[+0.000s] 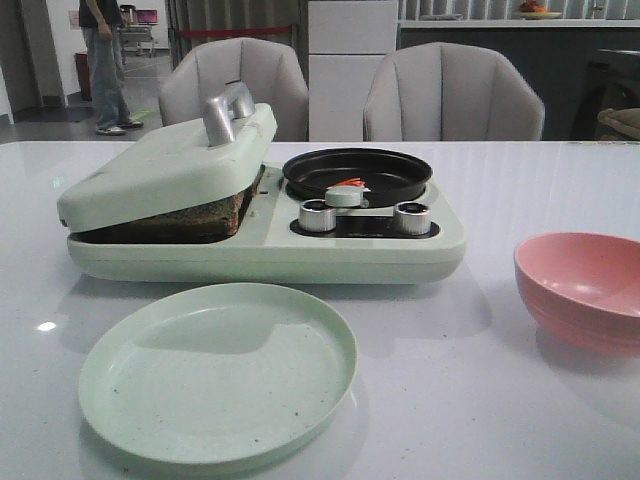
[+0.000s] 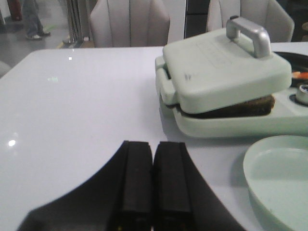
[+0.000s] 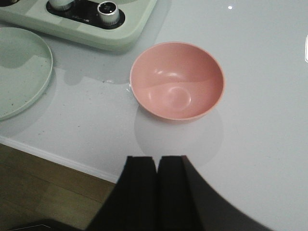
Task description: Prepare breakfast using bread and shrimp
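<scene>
The bread (image 1: 190, 215) lies inside the pale green breakfast maker (image 1: 300, 250), and only its brown edge shows under the tilted lid (image 1: 165, 165); the same bread (image 2: 240, 107) appears in the left wrist view. An orange-red and white shrimp (image 1: 352, 184) rests in the black pan (image 1: 357, 172) on the maker's right side. My left gripper (image 2: 153, 144) is shut and holds nothing, over bare table well left of the maker. My right gripper (image 3: 157, 159) is shut and holds nothing, at the table's near edge in front of the pink bowl (image 3: 177, 80). Neither arm shows in the front view.
A pale green plate (image 1: 218, 372) lies in front of the maker. The pink bowl (image 1: 583, 290) stands at the right. Two silver knobs (image 1: 317, 215) sit on the maker's black panel. Two grey chairs (image 1: 452, 92) stand behind the table. A person (image 1: 103, 60) stands far back left.
</scene>
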`<state>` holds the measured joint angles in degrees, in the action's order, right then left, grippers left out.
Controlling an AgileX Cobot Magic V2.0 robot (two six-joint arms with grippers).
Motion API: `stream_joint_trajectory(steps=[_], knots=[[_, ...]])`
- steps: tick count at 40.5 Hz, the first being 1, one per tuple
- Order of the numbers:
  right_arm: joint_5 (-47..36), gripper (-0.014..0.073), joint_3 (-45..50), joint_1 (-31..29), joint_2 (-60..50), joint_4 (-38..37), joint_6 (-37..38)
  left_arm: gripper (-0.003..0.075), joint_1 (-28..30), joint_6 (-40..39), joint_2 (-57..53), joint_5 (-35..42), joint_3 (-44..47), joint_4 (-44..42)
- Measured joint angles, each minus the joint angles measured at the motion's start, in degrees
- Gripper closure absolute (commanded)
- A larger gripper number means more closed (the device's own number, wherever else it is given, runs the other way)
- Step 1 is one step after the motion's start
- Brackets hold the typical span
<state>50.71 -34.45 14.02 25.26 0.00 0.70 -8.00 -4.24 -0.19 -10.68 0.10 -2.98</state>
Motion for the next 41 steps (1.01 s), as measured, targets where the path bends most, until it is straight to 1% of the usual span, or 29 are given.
stream_joint_trajectory(steps=[2, 7, 17, 29, 41], knots=[[0.00, 0.0559, 0.00, 0.00, 0.00, 0.00, 0.00, 0.0619, 0.14, 1.04, 0.00, 1.74, 0.00, 0.67], [0.04, 0.0559, 0.00, 0.00, 0.00, 0.00, 0.10, 0.0619, 0.26, 1.92, 0.00, 2.76, 0.00, 0.54], [0.04, 0.0559, 0.00, 0.00, 0.00, 0.00, 0.10, 0.0619, 0.26, 2.14, 0.00, 8.08, 0.00, 0.54], [0.04, 0.0559, 0.00, 0.00, 0.00, 0.00, 0.10, 0.0619, 3.30, 2.14, 0.00, 8.25, 0.00, 0.54], [0.04, 0.0559, 0.00, 0.00, 0.00, 0.00, 0.10, 0.0619, 3.38, 2.14, 0.00, 8.25, 0.00, 0.54]])
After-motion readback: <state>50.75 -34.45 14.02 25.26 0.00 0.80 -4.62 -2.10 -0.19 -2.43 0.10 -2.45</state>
